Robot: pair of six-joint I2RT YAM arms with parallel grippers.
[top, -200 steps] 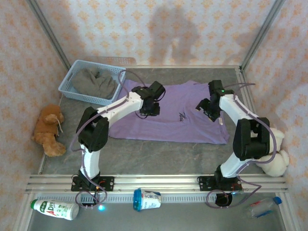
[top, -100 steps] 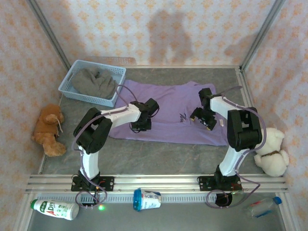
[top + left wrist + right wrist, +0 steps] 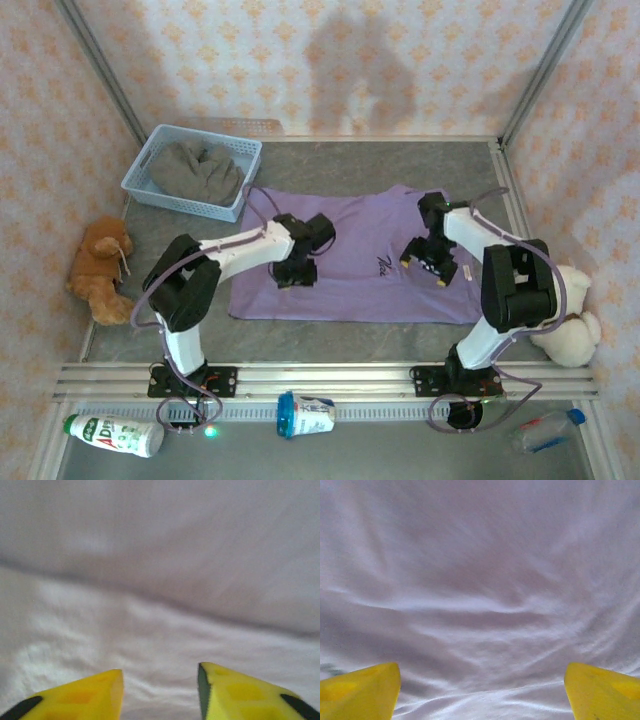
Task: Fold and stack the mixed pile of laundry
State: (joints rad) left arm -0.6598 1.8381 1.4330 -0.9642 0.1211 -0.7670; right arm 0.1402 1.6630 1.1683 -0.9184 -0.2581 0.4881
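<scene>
Lavender T-shirt (image 3: 355,285) spread flat, directly beneath both parted jaws, ungripped.

Peach floral walls (image 3: 230,60) enclose a grey mottled tabletop (image 3: 380,165); shadows (image 3: 360,70) darken the back wall.

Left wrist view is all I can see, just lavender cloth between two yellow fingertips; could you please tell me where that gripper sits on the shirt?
Observer: The left gripper is over the left half of the lavender T-shirt, left of its dark chest print.
Operator: Thank you; where is the other arm?
Observer: The right gripper is low over the shirt, just right of the print.
Operator: And the second garment?
Observer: The grey top lies bunched in the light blue basket at the far left corner.
</scene>
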